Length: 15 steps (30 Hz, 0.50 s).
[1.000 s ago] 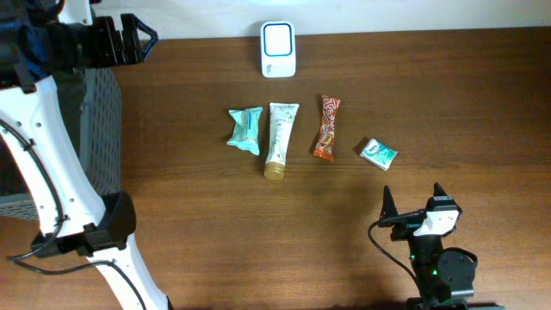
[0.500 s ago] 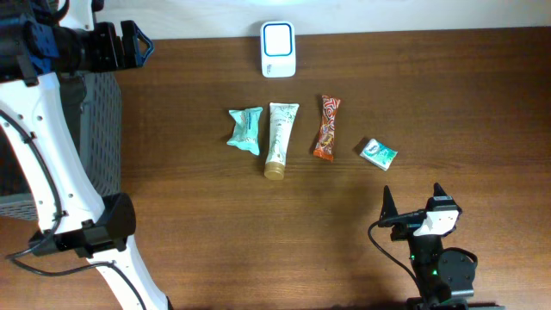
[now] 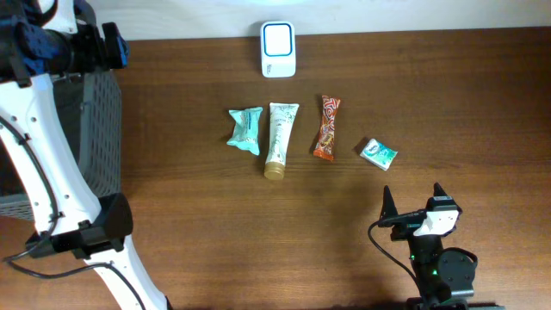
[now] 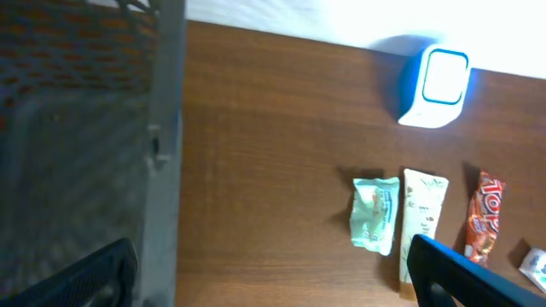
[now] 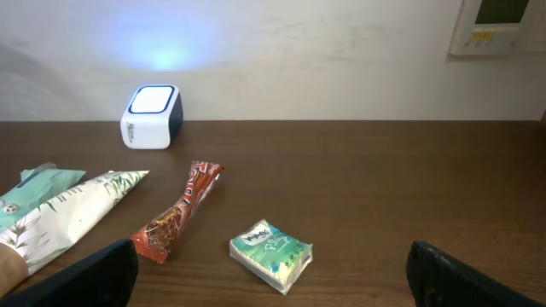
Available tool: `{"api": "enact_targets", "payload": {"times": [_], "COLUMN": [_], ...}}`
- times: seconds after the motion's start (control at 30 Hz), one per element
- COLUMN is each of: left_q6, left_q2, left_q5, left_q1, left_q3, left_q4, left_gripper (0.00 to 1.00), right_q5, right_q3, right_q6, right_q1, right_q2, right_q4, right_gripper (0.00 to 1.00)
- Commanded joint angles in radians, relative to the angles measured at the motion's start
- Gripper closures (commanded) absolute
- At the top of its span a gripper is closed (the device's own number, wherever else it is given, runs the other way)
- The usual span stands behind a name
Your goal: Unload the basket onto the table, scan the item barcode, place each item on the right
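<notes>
We look down on a dark wooden desk (image 3: 189, 215) with four small items lying in a row near its middle. From left to right they are a teal packet (image 3: 245, 130), a white tube (image 3: 280, 138) with leaf print and a gold cap pointing toward the near edge, an orange-brown snack bar (image 3: 326, 127), and a small green and white tissue pack (image 3: 378, 154) set slightly nearer than the others. The teal packet and the tube lie just beside each other, while the snack bar and the tissue pack each sit a little apart. None of them is being touched. We cannot make out a barcode on any item, as the print is too small.

A white scanner (image 3: 278, 49) with a glowing blue face stands at the far edge of the desk, behind the row and against a pale wall (image 5: 324, 60).

The left tool (image 4: 271, 251) hovers high at the far left corner, over what looks like a grey plastic basket. Its two fingers are spread wide with nothing between them.

The right tool (image 3: 411, 196) sits low at the near edge, right of centre, pointing toward the items. Its fingers are also spread wide and empty, with the tissue pack closest in front of it.
</notes>
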Motion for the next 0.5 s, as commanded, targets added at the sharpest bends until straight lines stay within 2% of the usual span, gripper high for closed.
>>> {"api": "enact_targets", "payload": {"times": [0.0, 0.3, 0.47], "left_q6": [-0.014, -0.013, -0.013], "left_q2": [-0.035, -0.034, -0.034], "left_q5": [-0.022, -0.026, -0.089], "left_q1": [0.028, 0.065, 0.065], "left_q3": [-0.003, -0.003, -0.003], "left_q4": [0.002, -0.001, -0.001], "left_gripper": [0.01, 0.01, 0.01], "right_q5": [0.005, 0.005, 0.005], "right_q3": [-0.008, -0.008, -0.008], "right_q6": [0.008, 0.008, 0.008], "right_q1": [-0.005, -0.005, -0.005], "right_q2": [-0.006, -0.006, -0.006], "right_q4": [-0.003, -0.003, -0.003], "right_gripper": [0.01, 0.01, 0.01]}}
